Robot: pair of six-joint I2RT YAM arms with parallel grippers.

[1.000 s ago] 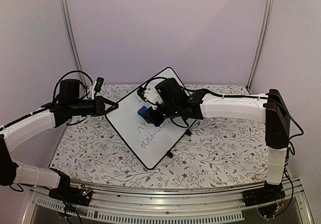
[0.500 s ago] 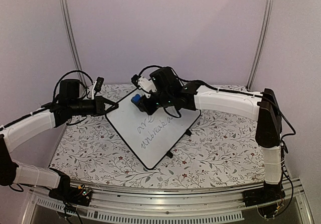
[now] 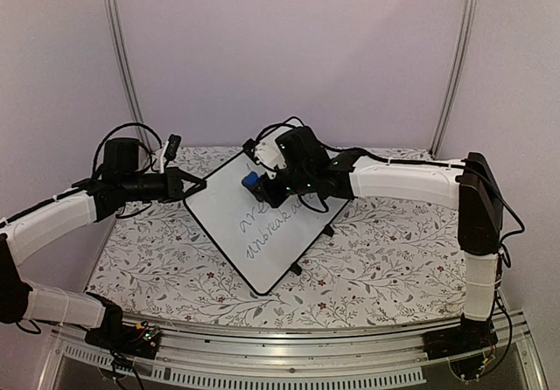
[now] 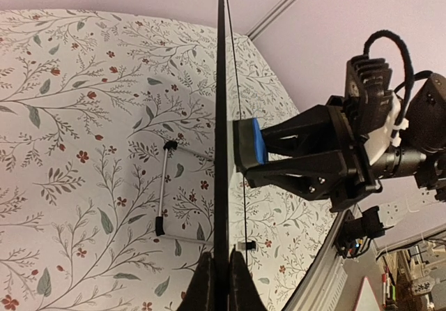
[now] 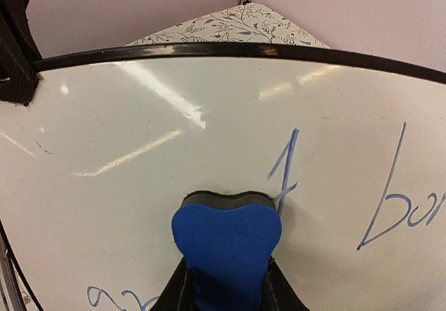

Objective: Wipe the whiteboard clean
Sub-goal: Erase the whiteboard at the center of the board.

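The whiteboard (image 3: 262, 224) stands tilted on the table with dark handwriting on its lower half. My left gripper (image 3: 194, 185) is shut on its left rim; in the left wrist view the board (image 4: 221, 150) shows edge-on between my fingers (image 4: 203, 286). My right gripper (image 3: 261, 187) is shut on the blue eraser (image 3: 251, 181) and presses it on the board's upper part. In the right wrist view the eraser (image 5: 226, 238) lies flat against the board (image 5: 139, 116), just left of a blue stroke (image 5: 284, 168). More blue writing (image 5: 401, 206) shows to the right.
The table carries a floral cloth (image 3: 385, 259). The board's metal stand leg (image 4: 162, 192) and black clip feet (image 3: 295, 269) rest on it. Frame posts (image 3: 121, 58) stand at the back corners, with purple walls all round. A slotted rail (image 3: 262, 368) runs along the near edge.
My right gripper with the eraser swept up and to the left across the board's top, then came back a little right and down. Writing near the top is still there. The left arm held still.
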